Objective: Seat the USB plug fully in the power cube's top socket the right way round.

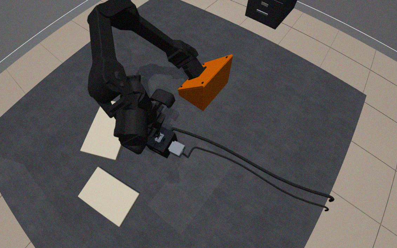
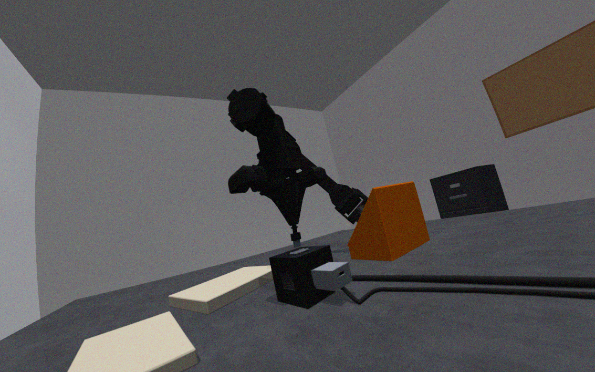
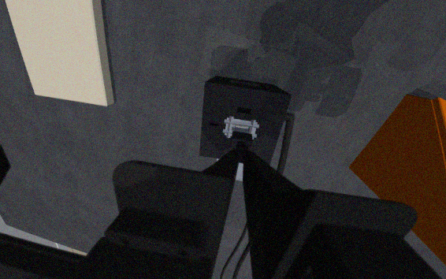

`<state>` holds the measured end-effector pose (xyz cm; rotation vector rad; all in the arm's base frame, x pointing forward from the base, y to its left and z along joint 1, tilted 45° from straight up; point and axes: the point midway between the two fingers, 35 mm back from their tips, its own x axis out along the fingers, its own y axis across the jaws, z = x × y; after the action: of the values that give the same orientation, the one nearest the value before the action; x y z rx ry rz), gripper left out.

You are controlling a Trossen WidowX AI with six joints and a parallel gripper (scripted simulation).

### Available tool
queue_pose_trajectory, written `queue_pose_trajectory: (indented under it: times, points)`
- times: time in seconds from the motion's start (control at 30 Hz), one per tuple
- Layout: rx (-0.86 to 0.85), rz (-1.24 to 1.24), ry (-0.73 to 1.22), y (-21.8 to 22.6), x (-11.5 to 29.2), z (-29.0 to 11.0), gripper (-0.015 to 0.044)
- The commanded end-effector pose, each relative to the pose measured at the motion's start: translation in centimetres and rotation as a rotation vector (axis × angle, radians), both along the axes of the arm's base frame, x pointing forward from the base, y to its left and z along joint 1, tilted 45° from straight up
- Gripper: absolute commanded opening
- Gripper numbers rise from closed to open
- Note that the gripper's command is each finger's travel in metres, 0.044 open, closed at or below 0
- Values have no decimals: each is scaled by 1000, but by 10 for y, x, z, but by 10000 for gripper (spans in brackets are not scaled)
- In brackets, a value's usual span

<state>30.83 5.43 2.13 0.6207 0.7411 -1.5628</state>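
The black power cube (image 1: 168,140) (image 2: 300,282) (image 3: 221,98) stands on the dark mat. A silver socket (image 1: 159,137) (image 2: 299,251) (image 3: 241,121) shows on its top. My gripper (image 2: 294,225) (image 3: 241,155) is shut on the small black USB plug (image 2: 295,236) and points down. The plug's metal tip hangs below the fingers. In the exterior view the tip ends just above the line of the cube's back top edge, out of the socket. In the wrist view the plug and fingertips overlap the socket's near side. Which way round the plug faces cannot be told.
A grey block (image 1: 176,148) (image 2: 332,276) sits against the cube's side. Two black cables (image 1: 240,155) run off to the right. An orange wedge (image 1: 215,83) (image 2: 396,221) (image 3: 405,158) stands beyond the cube. Two cream slabs (image 1: 109,195) (image 1: 99,138) lie on the other side.
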Motion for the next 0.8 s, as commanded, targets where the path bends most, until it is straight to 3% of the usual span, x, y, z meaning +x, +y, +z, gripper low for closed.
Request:
queue_pose_trajectory:
  times: [0.0,0.77]
  points:
    - [10,3,-1,0,0,1,0]
    - [20,4,0,-1,0,-2,0]
